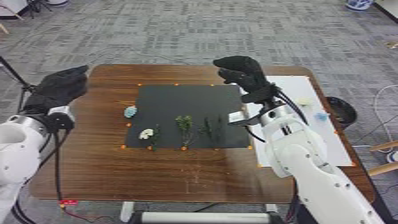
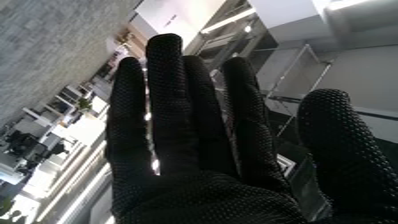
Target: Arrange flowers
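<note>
The robot's right hand (image 1: 238,70), in a black fabric glove, is raised over the far right corner of the dark mat; in the right wrist view its fingers (image 2: 169,110) stand straight and a little apart, the thumb well out to the side, the whole hand wide and holding nothing. The left hand (image 1: 59,90), gloved in the same black fabric, is up beside the table's left edge, and I cannot tell whether it is wide or narrow. Between the two lies the flat, dark grey, oblong mat (image 1: 169,97), with small orange marks along its edges, on a brown wooden table (image 1: 160,172). The flowers lie in a loose row across its nearer half: a pale blue flower head (image 1: 131,111) at the left edge, a cream-white bloom (image 1: 147,134) with a green stem nearer the robot, a bushy green sprig (image 1: 184,123) near the middle, and thin dark green sprigs (image 1: 208,127) to the right of that. Right of the mat is a long white sheet (image 1: 302,86), bearing a pale yellow flower (image 1: 304,101) and a light blue one (image 1: 322,117). Just beyond the table's right edge stands a round black bin (image 1: 343,111) on the grey patterned carpet (image 1: 200,35).
</note>
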